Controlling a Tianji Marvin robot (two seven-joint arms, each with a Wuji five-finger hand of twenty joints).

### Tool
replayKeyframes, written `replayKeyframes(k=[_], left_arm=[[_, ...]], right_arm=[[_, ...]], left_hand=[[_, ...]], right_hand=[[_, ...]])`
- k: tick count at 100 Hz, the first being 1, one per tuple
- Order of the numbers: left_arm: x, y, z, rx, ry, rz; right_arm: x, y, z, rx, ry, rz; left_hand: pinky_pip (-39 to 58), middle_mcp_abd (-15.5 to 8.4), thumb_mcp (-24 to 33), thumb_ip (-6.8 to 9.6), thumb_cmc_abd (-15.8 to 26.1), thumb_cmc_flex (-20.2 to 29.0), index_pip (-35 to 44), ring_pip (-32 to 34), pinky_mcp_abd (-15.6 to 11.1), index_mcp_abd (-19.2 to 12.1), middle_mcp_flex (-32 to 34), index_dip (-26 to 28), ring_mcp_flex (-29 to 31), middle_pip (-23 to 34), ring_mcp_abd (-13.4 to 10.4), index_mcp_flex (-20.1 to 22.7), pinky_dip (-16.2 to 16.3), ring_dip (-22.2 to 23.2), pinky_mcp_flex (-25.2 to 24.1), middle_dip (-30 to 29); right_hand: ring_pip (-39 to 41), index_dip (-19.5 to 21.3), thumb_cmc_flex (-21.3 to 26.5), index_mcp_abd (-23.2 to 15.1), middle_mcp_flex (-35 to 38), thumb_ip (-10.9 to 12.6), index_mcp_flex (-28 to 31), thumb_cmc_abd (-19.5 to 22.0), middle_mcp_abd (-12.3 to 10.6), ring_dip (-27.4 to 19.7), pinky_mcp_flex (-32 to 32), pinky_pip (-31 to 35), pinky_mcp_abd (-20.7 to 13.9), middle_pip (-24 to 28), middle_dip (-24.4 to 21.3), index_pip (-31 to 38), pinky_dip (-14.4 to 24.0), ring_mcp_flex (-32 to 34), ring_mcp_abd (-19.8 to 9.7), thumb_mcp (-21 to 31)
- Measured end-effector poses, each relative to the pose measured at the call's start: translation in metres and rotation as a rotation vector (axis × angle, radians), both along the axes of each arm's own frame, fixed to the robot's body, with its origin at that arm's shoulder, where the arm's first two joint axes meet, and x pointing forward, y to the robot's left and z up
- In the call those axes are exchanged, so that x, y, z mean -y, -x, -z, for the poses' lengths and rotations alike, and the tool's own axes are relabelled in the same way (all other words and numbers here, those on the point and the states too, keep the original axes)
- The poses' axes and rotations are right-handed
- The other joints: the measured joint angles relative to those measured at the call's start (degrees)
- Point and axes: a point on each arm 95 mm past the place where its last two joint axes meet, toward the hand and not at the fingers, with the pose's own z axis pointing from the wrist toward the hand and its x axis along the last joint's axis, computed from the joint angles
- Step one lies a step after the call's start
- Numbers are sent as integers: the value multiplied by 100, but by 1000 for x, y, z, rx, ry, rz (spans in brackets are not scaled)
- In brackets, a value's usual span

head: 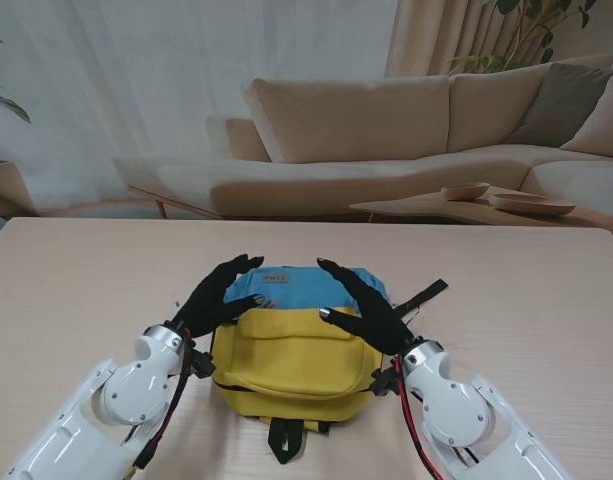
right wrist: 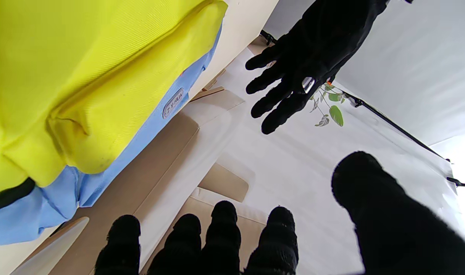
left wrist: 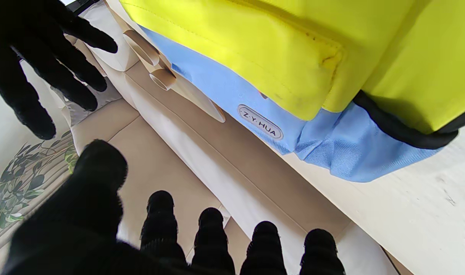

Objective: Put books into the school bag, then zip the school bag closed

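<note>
Bag (head: 291, 350) is lying flat in the middle of the counter (head: 76, 280), just ahead of us, yellow front pocket facing up and blue top panel pointing away from us toward the sofa (head: 386, 130). A black strap is trailing off its right side, and a small loop is poking out at the near edge.

We are holding our left hand (head: 221, 295) and right hand (head: 361, 300) over the far corners of the bag, one to each side, palms turned inward. Both are spread wide, fingers apart, gripping nothing; whether any fingertip is brushing the fabric, we cannot tell.

Cloth is looking soft and floppy, so we are judging it will sag and fold if lifted by one corner. It seems light, though we cannot see whether books are inside; none are showing on the counter. We are judging the blue top rim, near the small label, the best place to pinch, one hand steadying the fabric while the other works the zip. The zip pull itself is not showing in any view.

Counter is pale wood grain, smooth, likely letting the bag slide. Beyond it are a beige sofa, a low wooden side table, white curtains and a leafy plant.
</note>
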Motion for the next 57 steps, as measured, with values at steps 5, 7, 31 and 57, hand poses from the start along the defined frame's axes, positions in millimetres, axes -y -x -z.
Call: replayKeyframes(k=[5,7,31,57], left_arm=[[1,1,0,0,1,1],[1,1,0,0,0,2],[6,2,1,-14,4,7],[5,3,1,-4,7,13]], right_arm=[[1,0,1,-4,-1,0],[1,1,1,-6,-2,1],[5,-1,4,-12,0,-8],[7,-3,6,-15,4,-3]], left_hand=[[0,0,0,0,0,0,0,0,0,0,0,0,0,0,0,0,-1,0,0,0],[0,0,0,0,0,0,0,0,0,0,0,0,0,0,0,0,-1,0,0,0],[0,0,0,0,0,2,35,0,0,0,0,0,0,0,0,0,-2,0,0,0],[0,-1,0,0,0,4,58,0,0,1,0,0,0,0,0,0,-4,0,0,0]], right_hand=[[0,0,0,0,0,0,0,0,0,-1,0,-51,0,0,-1,0,9,0,0,0],[0,0,0,0,0,0,0,0,0,-1,0,-56,0,-1,-1,0,18,0,0,0],[-1,0,0,-1,0,0,0,2,0,-4,0,-131,0,-6,-4,-1,64,0,-1,0],[-2,0,0,-1,0,0,0,6,0,-12,0,-197,0,-9,-9,-1,133,0,-1,-55]])
